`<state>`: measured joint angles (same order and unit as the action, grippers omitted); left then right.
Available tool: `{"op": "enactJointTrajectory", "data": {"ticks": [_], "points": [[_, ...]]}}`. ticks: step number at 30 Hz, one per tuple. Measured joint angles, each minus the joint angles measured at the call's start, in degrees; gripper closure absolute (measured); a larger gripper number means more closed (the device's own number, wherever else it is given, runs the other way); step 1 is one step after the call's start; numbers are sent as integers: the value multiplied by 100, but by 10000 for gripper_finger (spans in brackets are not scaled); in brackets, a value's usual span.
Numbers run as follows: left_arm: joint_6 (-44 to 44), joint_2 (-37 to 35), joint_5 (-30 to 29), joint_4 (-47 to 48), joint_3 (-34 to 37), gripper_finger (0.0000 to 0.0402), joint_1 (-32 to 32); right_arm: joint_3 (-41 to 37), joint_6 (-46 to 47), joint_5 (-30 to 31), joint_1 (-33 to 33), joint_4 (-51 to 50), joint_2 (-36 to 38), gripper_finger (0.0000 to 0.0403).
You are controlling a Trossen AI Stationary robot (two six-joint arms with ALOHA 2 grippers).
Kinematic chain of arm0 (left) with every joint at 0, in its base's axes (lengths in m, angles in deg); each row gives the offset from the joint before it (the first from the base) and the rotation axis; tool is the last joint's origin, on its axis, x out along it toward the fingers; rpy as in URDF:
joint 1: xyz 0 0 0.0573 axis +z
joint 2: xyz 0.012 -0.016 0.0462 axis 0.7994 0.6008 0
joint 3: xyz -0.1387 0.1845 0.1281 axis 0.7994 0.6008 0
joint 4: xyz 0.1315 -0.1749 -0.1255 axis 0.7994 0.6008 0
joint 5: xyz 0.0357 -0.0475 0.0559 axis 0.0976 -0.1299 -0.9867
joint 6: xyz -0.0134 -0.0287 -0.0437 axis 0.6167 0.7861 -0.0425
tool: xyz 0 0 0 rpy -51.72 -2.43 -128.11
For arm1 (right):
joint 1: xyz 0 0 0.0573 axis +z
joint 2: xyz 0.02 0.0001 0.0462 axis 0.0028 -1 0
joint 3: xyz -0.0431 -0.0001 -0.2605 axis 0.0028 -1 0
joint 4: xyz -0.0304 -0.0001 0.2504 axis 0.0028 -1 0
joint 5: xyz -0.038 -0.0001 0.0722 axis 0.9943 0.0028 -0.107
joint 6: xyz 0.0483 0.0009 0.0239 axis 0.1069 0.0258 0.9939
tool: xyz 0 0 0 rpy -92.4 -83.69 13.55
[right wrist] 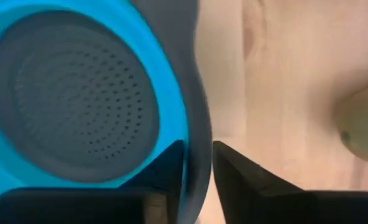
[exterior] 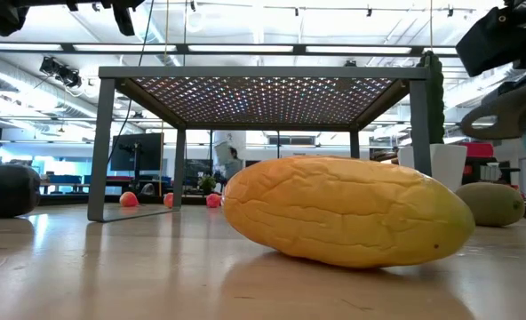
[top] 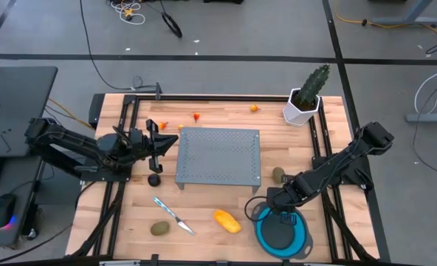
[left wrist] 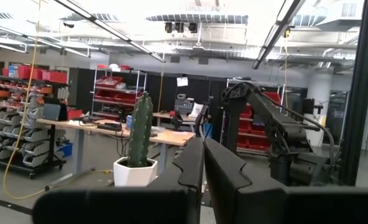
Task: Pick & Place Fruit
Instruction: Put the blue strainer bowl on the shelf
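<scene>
**Right claw closed on the rim of the blue bowl; all fruit still on the surface**

Nearest the low camera lies the yellow-orange oval fruit (top: 227,221), on its side on the wooden surface (top: 204,203), with the knife (top: 173,214) and one olive-brown oval (top: 159,228) beside it at the front edge. Just to its right, held up off the surface, is the blue bowl (top: 283,235), which holds no fruit. The right claw (right wrist: 199,163) is at the bowl's far rim; in the right wrist view its two fingers are drawn close together with the rim's dark edge between them, so it appears to grip the bowl, not a fruit. A second olive-brown oval (top: 278,174) lies just beyond that arm. Mid-surface stands the perforated metal stand (top: 218,157), with the dark round fruit (top: 154,179) near its left front corner. The left claw (left wrist: 202,163), fingers pressed together and empty, waits raised at the left. Farthest back lie the tiny orange and red pieces (top: 196,116) and a potted cactus (top: 307,96).

Judged step: positioning the bowl before any picking. The next move calls for releasing the rim, then approaching a nearby fruit.
</scene>
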<state>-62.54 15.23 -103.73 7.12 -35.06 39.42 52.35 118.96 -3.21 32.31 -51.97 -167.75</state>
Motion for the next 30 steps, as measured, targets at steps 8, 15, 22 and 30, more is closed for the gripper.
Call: {"op": "enactJointTrajectory", "data": {"ticks": [8,15,22,30], "points": [[4,0,0,17,0,378,0,-267,-67,-14,-4,546,2,332],[4,0,0,20,0,379,0,-308,-27,-4,-15,903,2,332],[4,0,0,39,0,379,0,-306,-26,-6,-20,768,2,338],[-35,0,0,39,0,380,0,333,-247,-164,-17,51,2,385]]}}
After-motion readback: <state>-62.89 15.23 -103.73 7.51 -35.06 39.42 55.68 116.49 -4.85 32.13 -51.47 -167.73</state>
